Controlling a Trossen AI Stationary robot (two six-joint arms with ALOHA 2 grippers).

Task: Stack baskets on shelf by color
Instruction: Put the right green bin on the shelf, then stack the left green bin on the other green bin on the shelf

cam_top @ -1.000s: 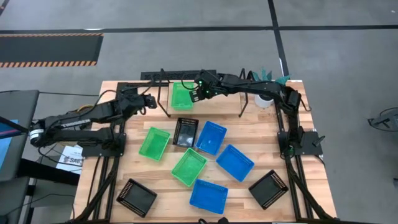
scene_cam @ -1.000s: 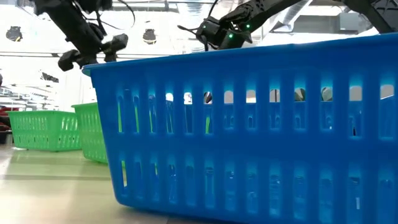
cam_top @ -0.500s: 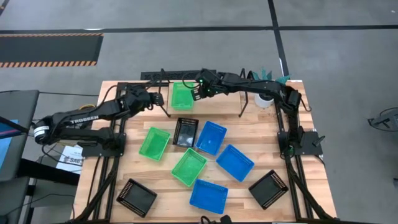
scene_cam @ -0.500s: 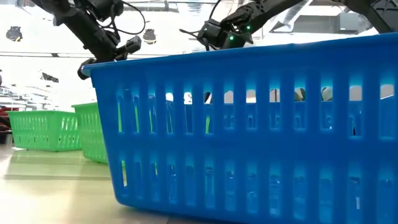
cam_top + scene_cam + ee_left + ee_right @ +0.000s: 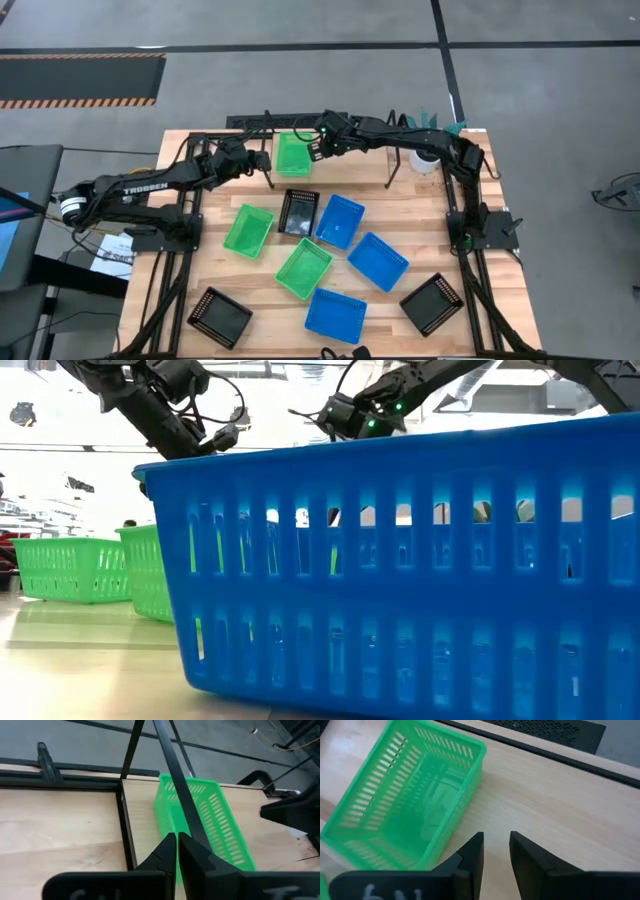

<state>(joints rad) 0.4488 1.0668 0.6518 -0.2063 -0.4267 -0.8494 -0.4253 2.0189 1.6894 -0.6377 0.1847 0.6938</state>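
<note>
One green basket (image 5: 293, 155) rests on its base at the table's far edge, inside the footprint of the black tube shelf (image 5: 390, 168). My left gripper (image 5: 264, 158) is shut just left of that basket, by a slanted shelf tube (image 5: 172, 767); in its wrist view (image 5: 177, 844) the basket (image 5: 210, 817) lies straight ahead. My right gripper (image 5: 318, 146) is open just right of the basket, above the bare wood (image 5: 496, 849), with the basket (image 5: 410, 805) beside it. Neither gripper touches the basket.
Loose on the table are two green baskets (image 5: 248, 229) (image 5: 303, 268), three blue (image 5: 340, 220) (image 5: 377, 261) (image 5: 335, 314) and three black (image 5: 299, 211) (image 5: 219, 316) (image 5: 432, 303). A white pot with a teal plant (image 5: 428, 155) stands at the far right. The low view is filled by a blue basket (image 5: 400, 560).
My left gripper has moved toward the table's right, along the far edge, closing in on the green basket at the shelf. The right arm and all baskets have stayed put.
</note>
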